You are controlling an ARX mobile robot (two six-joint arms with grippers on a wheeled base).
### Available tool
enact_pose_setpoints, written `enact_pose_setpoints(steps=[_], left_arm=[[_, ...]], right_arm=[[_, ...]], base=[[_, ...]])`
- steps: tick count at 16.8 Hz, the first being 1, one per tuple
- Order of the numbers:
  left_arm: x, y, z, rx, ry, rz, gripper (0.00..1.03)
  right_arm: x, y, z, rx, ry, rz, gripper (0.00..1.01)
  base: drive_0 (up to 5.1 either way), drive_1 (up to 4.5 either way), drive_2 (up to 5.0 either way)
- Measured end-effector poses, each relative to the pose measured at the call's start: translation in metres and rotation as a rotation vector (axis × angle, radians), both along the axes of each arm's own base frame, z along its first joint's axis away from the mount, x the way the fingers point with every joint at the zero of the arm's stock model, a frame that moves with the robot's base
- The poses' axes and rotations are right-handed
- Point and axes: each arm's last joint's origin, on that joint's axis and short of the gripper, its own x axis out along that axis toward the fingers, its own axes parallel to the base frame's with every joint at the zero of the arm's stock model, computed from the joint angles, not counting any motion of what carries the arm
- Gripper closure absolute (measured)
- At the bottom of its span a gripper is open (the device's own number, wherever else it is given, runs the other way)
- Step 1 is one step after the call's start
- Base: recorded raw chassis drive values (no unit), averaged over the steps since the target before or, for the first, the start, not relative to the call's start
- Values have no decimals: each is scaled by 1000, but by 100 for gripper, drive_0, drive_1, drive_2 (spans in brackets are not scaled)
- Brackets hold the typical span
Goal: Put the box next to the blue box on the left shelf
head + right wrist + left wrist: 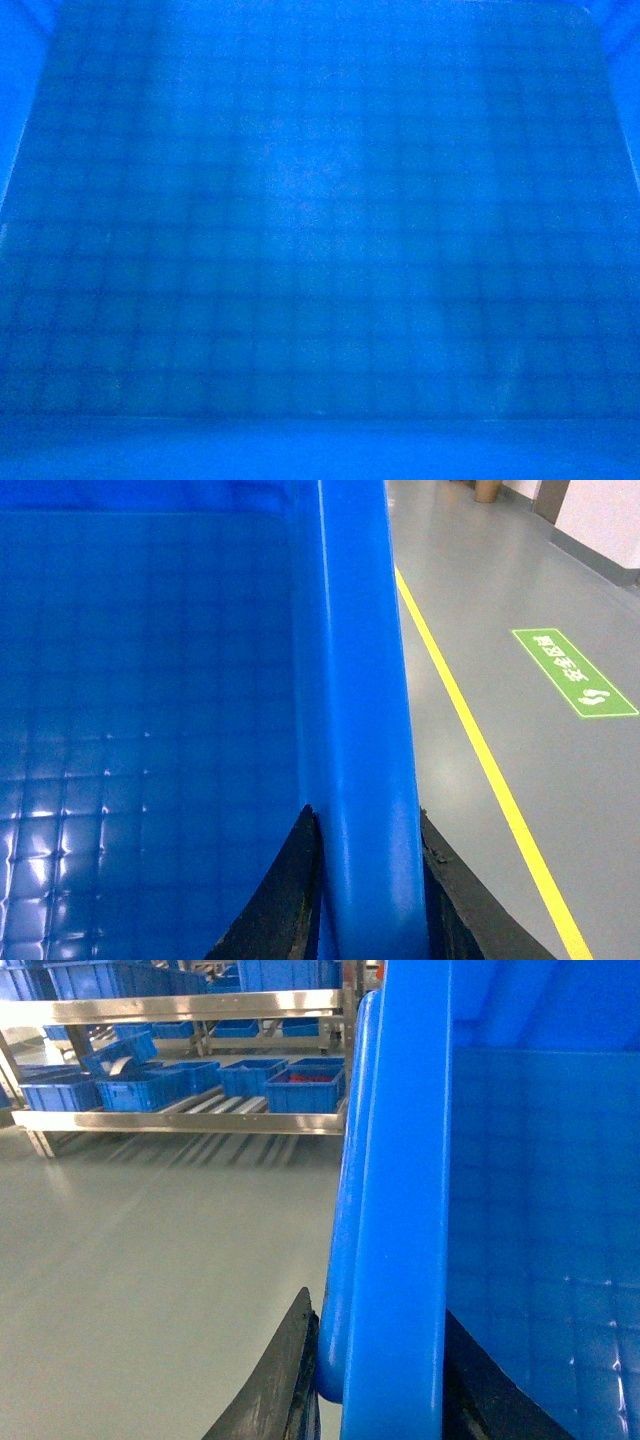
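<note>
Between the black fingers of the left gripper point(385, 1380) stands one side wall of the box point(400, 1210), and the right gripper point(365, 890) is clamped the same way on the opposite wall, one finger inside and one outside the rim. The box itself holds nothing; its grid floor fills the head view, which shows neither gripper. Beyond the left gripper, across bare grey floor point(150, 1260), a steel shelf point(180, 1005) carries several blue crates point(135, 1088), one with red contents point(305, 1088). Only the right wrist view shows what lies outside that gripper: a yellow line point(480, 750) on the floor and a green floor sign point(573, 672) with white marks.
</note>
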Motion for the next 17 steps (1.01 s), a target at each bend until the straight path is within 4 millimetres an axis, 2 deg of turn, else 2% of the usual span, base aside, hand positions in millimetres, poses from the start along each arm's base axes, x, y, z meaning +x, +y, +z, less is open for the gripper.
enact_pose_setpoints(steps=[17], left_arm=[[0, 0, 0, 1, 2, 0, 83]], right_arm=[[0, 0, 0, 0, 0, 0, 84]], base=[[6, 431, -418]])
